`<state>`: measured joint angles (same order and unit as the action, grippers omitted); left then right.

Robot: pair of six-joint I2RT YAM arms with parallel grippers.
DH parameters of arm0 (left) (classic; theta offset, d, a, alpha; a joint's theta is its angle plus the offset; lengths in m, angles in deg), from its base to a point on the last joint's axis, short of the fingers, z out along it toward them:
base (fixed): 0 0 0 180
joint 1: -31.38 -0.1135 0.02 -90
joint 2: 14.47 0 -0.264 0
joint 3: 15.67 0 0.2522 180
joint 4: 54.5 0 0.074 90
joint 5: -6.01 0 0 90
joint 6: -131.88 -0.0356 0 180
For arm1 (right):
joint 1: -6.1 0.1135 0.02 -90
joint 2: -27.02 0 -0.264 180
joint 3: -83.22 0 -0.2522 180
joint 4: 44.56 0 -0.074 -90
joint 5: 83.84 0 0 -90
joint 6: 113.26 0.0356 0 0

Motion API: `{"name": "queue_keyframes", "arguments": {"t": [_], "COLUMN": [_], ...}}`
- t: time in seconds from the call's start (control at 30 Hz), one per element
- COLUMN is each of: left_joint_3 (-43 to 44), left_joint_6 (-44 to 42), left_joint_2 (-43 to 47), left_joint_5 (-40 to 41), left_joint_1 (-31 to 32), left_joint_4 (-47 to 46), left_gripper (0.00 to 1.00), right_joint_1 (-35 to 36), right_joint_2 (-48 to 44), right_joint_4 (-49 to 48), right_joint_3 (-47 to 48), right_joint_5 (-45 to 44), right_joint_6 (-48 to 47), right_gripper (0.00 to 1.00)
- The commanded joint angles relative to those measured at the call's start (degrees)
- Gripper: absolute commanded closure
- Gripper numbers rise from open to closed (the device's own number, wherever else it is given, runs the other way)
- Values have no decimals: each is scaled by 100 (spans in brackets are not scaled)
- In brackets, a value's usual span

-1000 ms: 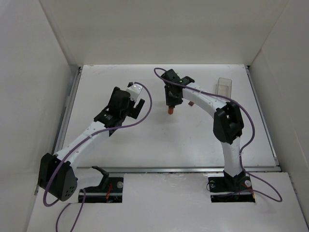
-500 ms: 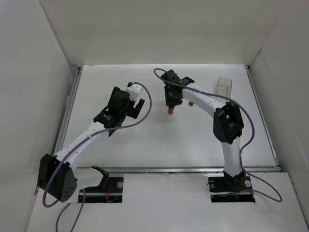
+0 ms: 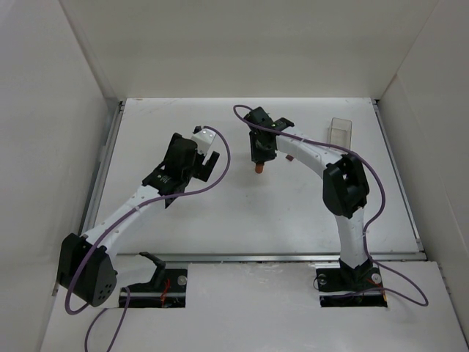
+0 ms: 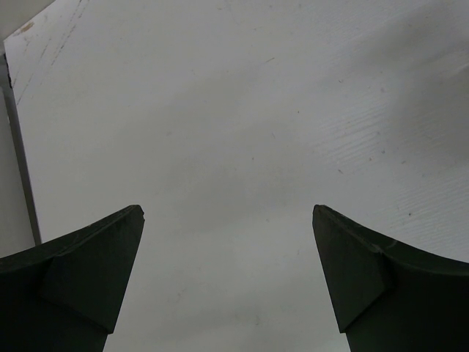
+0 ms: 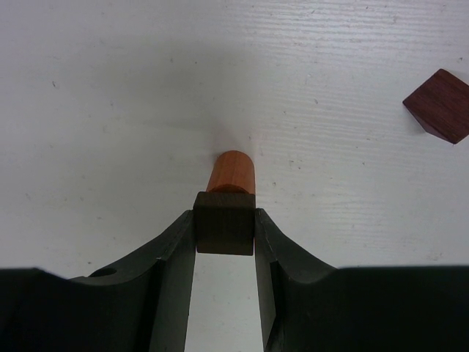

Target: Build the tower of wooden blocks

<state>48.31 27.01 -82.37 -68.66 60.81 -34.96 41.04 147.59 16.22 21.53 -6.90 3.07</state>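
An orange-brown cylinder [image 5: 231, 172] stands upright on the white table, also visible from above as the cylinder [image 3: 259, 168]. My right gripper [image 5: 225, 214] is shut on a dark brown cube [image 5: 225, 224], holding it right at the cylinder's top end. I cannot tell whether the two touch. In the top view the right gripper [image 3: 260, 155] points down over the cylinder and hides the cube. My left gripper [image 4: 227, 213] stands open with only bare table between its fingers. It hangs left of the cylinder, the left gripper [image 3: 207, 158] well apart from it.
A reddish-brown block [image 5: 440, 104] lies on the table to the right of the cylinder, the same block [image 3: 288, 156] showing small in the top view. A clear plastic container [image 3: 339, 132] stands at the back right. White walls enclose the table.
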Motion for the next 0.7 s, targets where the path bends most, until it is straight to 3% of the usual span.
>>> {"name": "queue_keyframes", "arguments": {"t": [0.0, 0.17, 0.53, 0.67], "left_joint_3": [-29, -29, -29, -29], "left_joint_6": [37, 37, 37, 37], "left_joint_2": [189, 189, 189, 189], "left_joint_5": [31, 31, -22, -22], "left_joint_1": [-34, -34, -34, -34], "left_joint_4": [-174, -174, -174, -174], "left_gripper": [0, 0, 0, 0], "right_joint_1": [4, -49, -49, -49], "right_joint_2": [45, 45, 45, 45], "right_joint_4": [-185, -185, -238, -238], "right_joint_3": [-5, -5, -5, -5], "right_joint_5": [-74, -135, -135, -135], "right_joint_6": [83, 83, 197, 197], "right_gripper": [88, 82, 80, 74]}}
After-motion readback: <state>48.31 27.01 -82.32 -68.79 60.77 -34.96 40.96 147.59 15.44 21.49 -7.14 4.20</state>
